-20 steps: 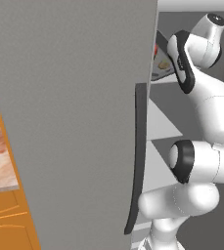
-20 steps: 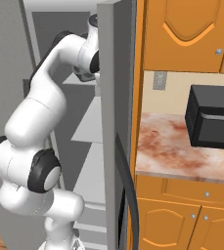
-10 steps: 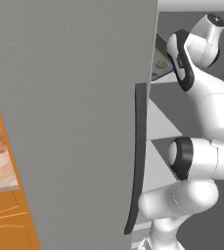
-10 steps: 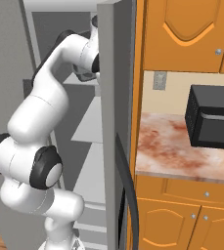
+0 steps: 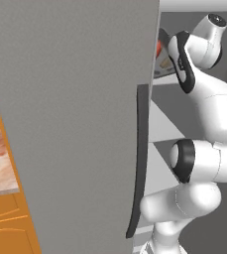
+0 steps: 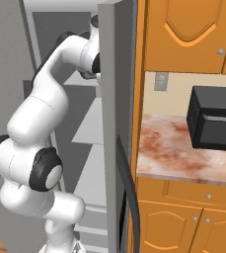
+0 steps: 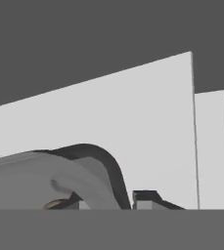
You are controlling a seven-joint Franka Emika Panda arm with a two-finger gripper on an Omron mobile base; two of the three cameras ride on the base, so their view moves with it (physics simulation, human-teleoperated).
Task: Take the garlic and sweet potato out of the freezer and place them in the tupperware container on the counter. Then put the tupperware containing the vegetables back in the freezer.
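Observation:
My arm reaches into the open freezer [image 5: 70, 99] at its upper shelf, and the hand goes behind the door's edge. In the hand view my gripper [image 7: 108, 201] is shut on the dark flared rim of the tupperware container [image 7: 100, 155]; its grey wall curves off to the left. A small brownish bit [image 7: 55, 203] shows low inside it. In the left base view a sliver of the dark tub [image 5: 162, 37] peeks past the door edge, with the orange-red sweet potato [image 5: 158, 49] in it. The garlic cannot be made out.
The wide grey freezer door [image 6: 115, 74] with its long dark handle [image 5: 139, 158] stands between the base and the counter [image 6: 183, 153]. A black box-shaped appliance [image 6: 215, 123] sits on that counter. Grey shelves [image 5: 159, 119] lie below the hand.
The contents of the tub have shifted; the arm holds nearly still at the upper shelf with the tub in its grip.

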